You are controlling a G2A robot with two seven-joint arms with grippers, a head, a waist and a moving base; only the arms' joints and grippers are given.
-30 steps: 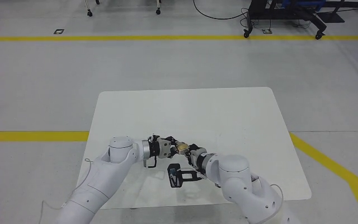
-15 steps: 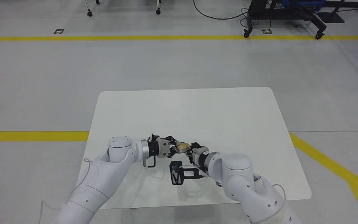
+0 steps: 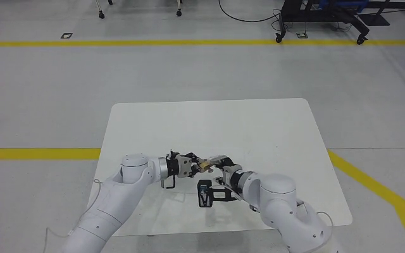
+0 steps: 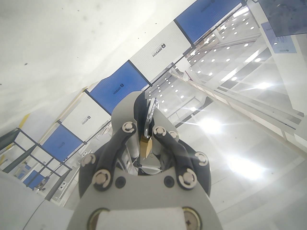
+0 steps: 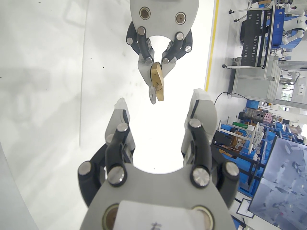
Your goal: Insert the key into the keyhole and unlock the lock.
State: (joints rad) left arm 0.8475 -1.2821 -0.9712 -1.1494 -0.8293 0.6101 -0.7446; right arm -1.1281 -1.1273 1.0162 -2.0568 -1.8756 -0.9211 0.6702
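Observation:
Above the near middle of the table, my left gripper [image 3: 196, 166] is shut on a small brass lock [image 3: 204, 167]. In the right wrist view the lock [image 5: 157, 82] hangs from the left gripper [image 5: 156, 71] with its keyhole end facing my right gripper. A silver key [image 5: 152, 94] sticks out of the keyhole. My right gripper [image 5: 159, 100] stands open a short way off the lock, touching neither lock nor key. The top view shows the right gripper [image 3: 216, 164] just right of the lock. In the left wrist view the brass lock [image 4: 145, 147] sits between the left gripper's [image 4: 145, 120] fingers.
The white table [image 3: 266, 126] is bare around both arms, with free room toward the far side and right. Its near edge lies close behind the arms. Grey floor with yellow lines surrounds the table; racks and carts stand far off.
My right gripper has drawn back from the lock toward the right, leaving the key in the keyhole. The left arm has kept still with the lock.

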